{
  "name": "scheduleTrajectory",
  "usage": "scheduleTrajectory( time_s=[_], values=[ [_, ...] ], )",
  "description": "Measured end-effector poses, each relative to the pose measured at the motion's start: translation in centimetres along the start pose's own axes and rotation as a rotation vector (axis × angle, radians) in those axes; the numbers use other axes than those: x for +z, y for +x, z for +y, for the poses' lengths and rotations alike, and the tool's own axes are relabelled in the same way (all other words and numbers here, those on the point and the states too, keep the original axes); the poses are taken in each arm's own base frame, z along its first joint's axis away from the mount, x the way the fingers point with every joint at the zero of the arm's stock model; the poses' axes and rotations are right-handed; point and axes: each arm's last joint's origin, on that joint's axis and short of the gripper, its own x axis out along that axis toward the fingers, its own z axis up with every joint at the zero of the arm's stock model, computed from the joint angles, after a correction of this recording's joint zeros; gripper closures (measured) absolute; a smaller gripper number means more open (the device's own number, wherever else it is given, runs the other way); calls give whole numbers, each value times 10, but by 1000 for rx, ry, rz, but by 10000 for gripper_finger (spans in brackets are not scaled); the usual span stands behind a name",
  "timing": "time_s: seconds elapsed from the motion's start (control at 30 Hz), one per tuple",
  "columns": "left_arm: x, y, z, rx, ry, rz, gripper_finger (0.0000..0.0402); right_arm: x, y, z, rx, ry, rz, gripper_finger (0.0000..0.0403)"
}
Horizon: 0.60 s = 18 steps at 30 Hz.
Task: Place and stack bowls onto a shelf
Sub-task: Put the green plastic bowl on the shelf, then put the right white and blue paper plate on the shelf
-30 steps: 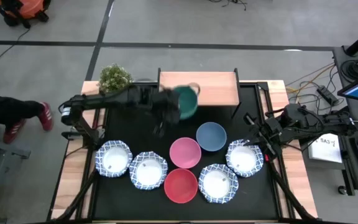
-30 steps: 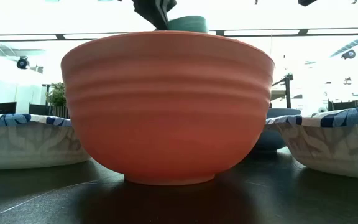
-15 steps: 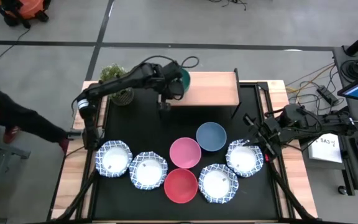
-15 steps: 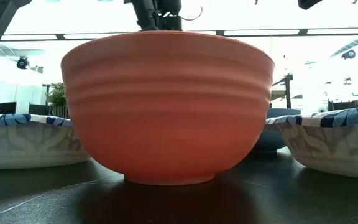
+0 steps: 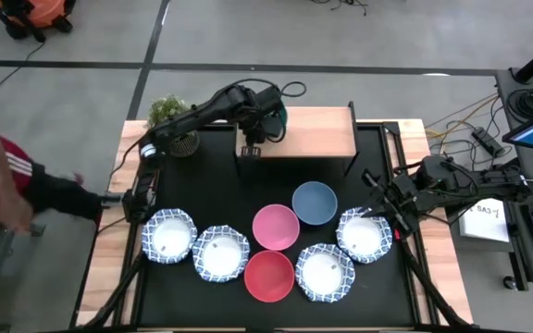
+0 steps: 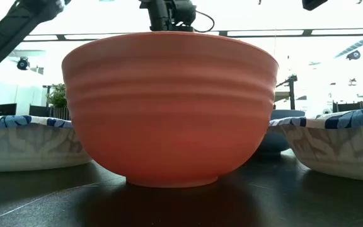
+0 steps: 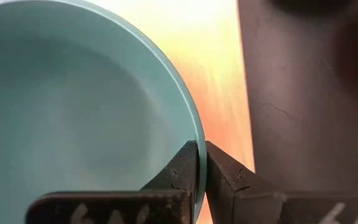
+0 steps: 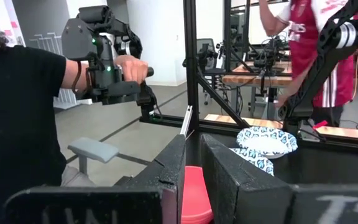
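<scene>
Counter [image 5: 192, 305]: black mat with wooden side margins; carries everything below.

Shelf [image 5: 317, 131]: low wood-topped stand at the counter's far edge. Its top looks bare except at the left end; a black leg stands at each front corner.

Left arm: reaches across the far left of the counter to the shelf's left end. Left tool [image 7: 197, 163] is clamped on the rim of the green bowl [image 7: 73, 112], one finger inside, one outside. In the overhead view the bowl [image 5: 276, 116] shows only as a teal sliver beside the wrist, over the shelf's left end; whether its base touches the wood cannot be told.

Right arm: waits at the counter's right edge, right tool [image 8: 191, 177] with fingers close together and nothing between them.

Bowls on the counter, seven, near half: patterned bowl [image 5: 169, 235], patterned bowl [image 5: 220, 252], red bowl [image 5: 269, 276], patterned bowl [image 5: 324, 272], patterned bowl [image 5: 365, 234], with a pink bowl [image 5: 275, 226] and blue bowl [image 5: 315, 203] just behind them.

Small plant [image 5: 172, 113]: at the far left corner, just beside the shelf.

Handling note: the green bowl should likely go down level and well onto the wood before the fingers part, then the tool lifts straight up so the inner finger does not drag the rim.

Clearance: open mat lies between shelf and bowl cluster; the plant and left shelf leg crowd the arm's near side.
</scene>
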Motion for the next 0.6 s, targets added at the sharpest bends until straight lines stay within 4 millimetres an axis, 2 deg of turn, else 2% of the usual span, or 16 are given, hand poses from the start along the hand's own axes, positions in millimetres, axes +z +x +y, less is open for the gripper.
scheduleTrajectory(
  time_s=[0.33,0.6],
  values=[
    [3,-7,4,10,2,-18,329,0,0,0,-1,27,4,360],
    [-4,-34,-1,6,1,-64,287,0,0,0,-2,28,3,360]
  ],
)
